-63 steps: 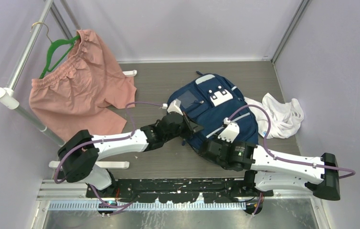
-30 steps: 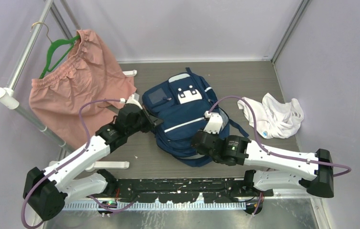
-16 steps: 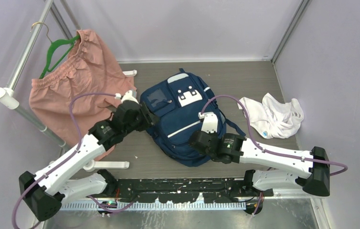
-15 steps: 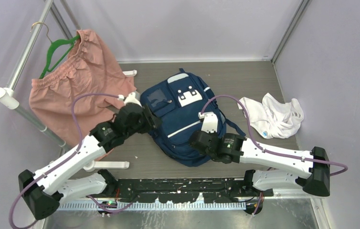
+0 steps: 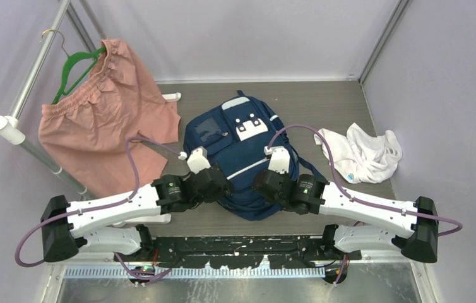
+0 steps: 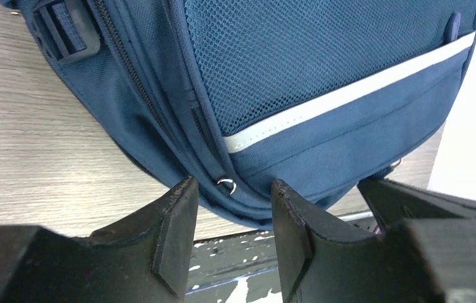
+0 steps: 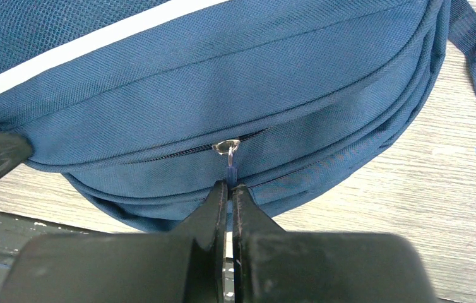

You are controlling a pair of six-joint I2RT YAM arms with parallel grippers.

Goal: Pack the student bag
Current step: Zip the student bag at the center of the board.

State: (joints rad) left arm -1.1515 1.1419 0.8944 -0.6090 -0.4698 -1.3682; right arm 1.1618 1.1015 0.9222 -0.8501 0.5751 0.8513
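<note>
1. Right gripper (image 7: 229, 187) is pinched tight on the blue zipper pull (image 7: 230, 169) at the near rim of the student bag (image 5: 235, 148). The left gripper (image 6: 232, 189) stands part-open and empty, straddling a small metal ring (image 6: 226, 184) on the bag's near-left edge.
2. Step in hand, as I judge it: opening the main zip (nothing looks packed yet, and the bag seems shut).
3. Next move calls for the left jaws to steady the fabric by that ring while the right draws its pull along the track.
4. Bag lies flat, front up, on the grey wood-grain table (image 5: 343, 104). A white cloth (image 5: 369, 151) lies just right of the bag, and pink shorts (image 5: 103, 123) on a green hanger (image 5: 74, 68) hang left of it. Pale lilac walls (image 5: 254, 35) enclose everything.
</note>
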